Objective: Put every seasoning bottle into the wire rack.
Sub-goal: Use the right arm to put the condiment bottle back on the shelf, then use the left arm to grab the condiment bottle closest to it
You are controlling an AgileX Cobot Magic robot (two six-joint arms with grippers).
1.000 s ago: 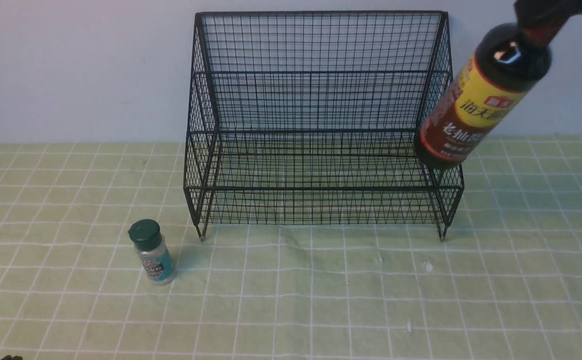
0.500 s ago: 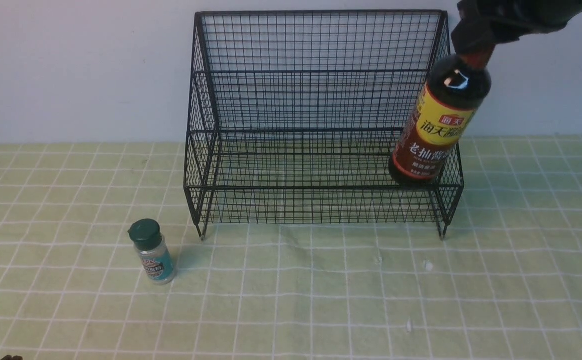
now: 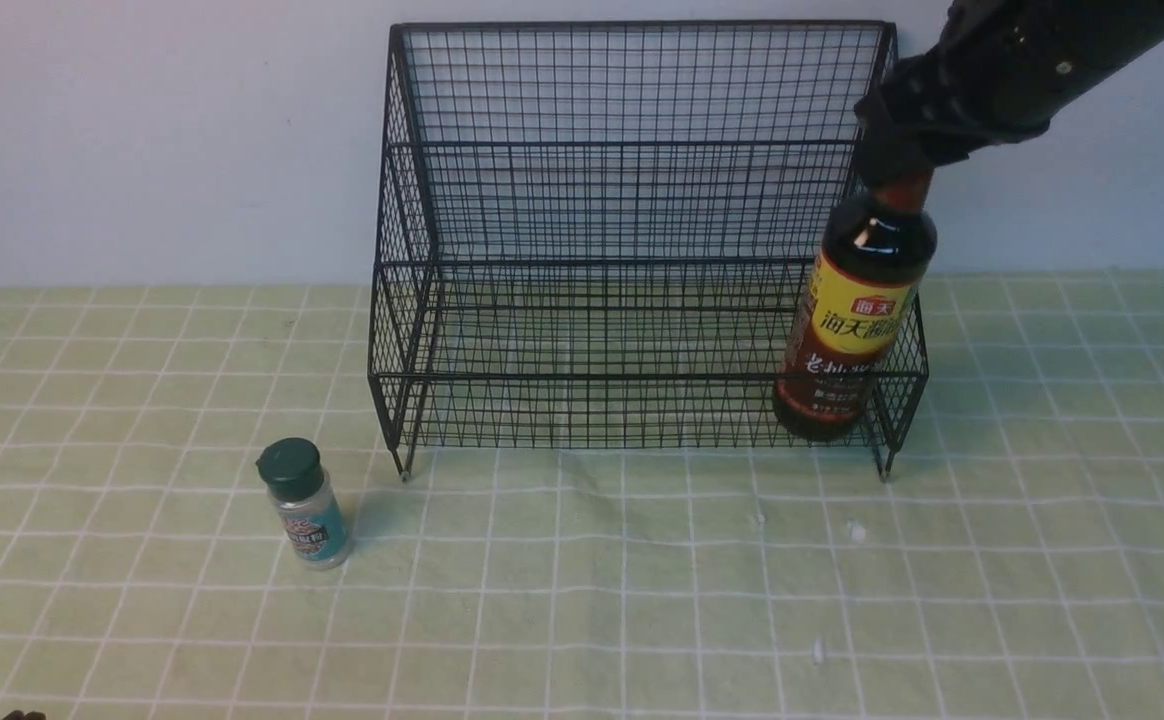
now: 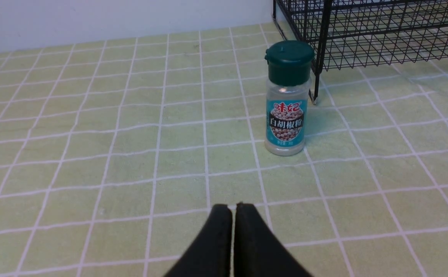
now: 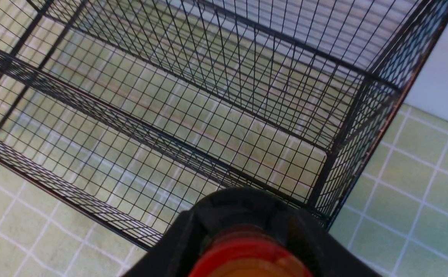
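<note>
Pinching the soy-sauce bottle (image 3: 847, 330) by its cap, my right tool (image 3: 897, 175) has lowered it into the rack's (image 3: 632, 150) right end. The shaker (image 3: 307, 510) waits on the counter (image 3: 642, 610); my left tool (image 4: 231, 207) is pressed together.

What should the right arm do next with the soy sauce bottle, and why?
Probably ease the soy sauce bottle down and upright before letting go. The right gripper is shut on its cap, the bottle leans slightly, and its base is low in the wire rack's right front corner; whether it rests there is unclear.
</note>
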